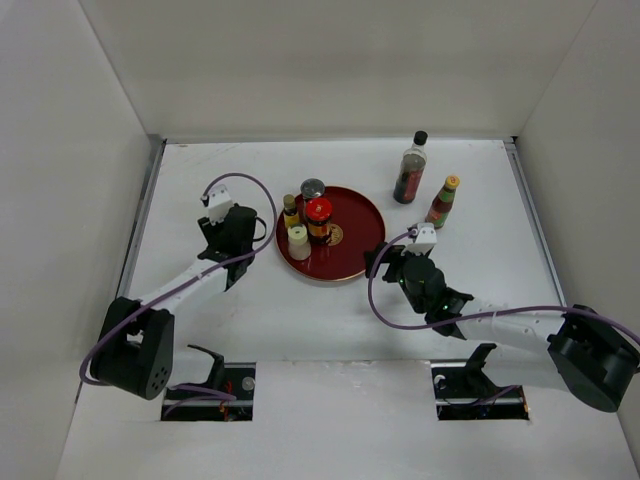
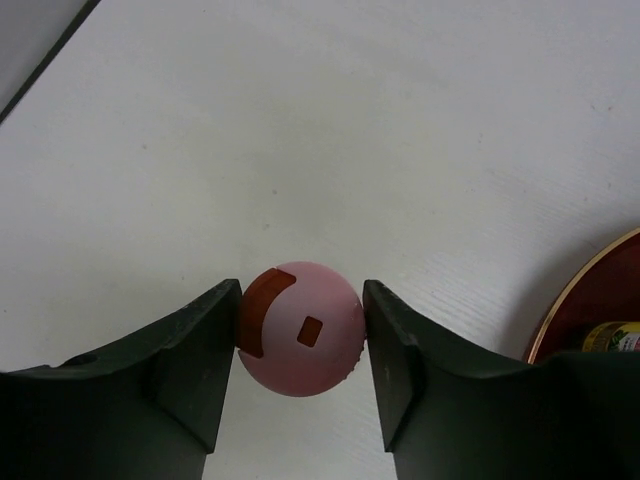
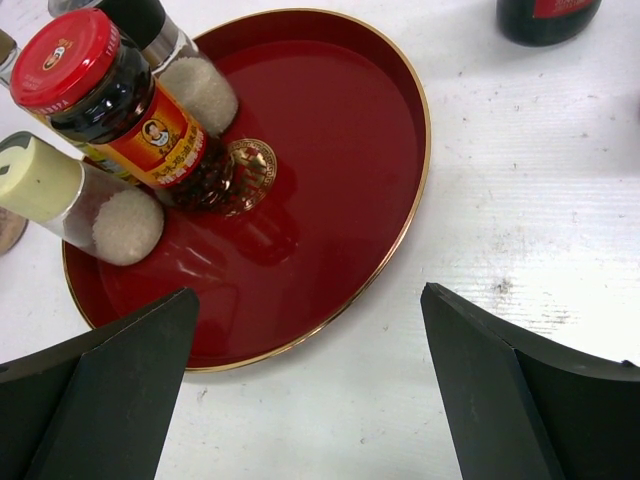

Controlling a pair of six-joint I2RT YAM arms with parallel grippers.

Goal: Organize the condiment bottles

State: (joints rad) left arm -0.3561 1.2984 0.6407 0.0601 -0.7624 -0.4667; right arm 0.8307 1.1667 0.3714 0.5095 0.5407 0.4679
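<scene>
From above, six condiment bottles can be counted. Four stand grouped on the left half of one round red lacquer tray point(image 1: 352, 215): a shaker with a silver top point(image 1: 313, 188), a small brown bottle with a yellow label point(image 1: 291, 209), a jar with a red lid point(image 1: 319, 214) and a small shaker with a cream cap point(image 1: 298, 241). Two stand on the white bench point(image 1: 300, 320) to the right of the tray: a tall dark bottle with a black cap point(image 1: 410, 170) and a slim bottle with a yellow cap point(image 1: 443, 201). The left end effector point(image 1: 235, 228) sits just left of the tray and hides whatever is under it. The right end effector point(image 1: 380, 258) is at the tray's near right rim.

The left wrist view shows one small pink bottle with a round cap point(image 2: 300, 330). The left end effector point(image 2: 301, 287) is clenched on it, a finger against each side of the cap. The tray is a sliver at the right edge.

In the right wrist view the right end effector point(image 3: 308, 298) is released, fingers wide apart over the tray's near rim. Four bottles show on the tray; the silver-topped one is cut off at the top. Only the dark bottle's base shows.
</scene>
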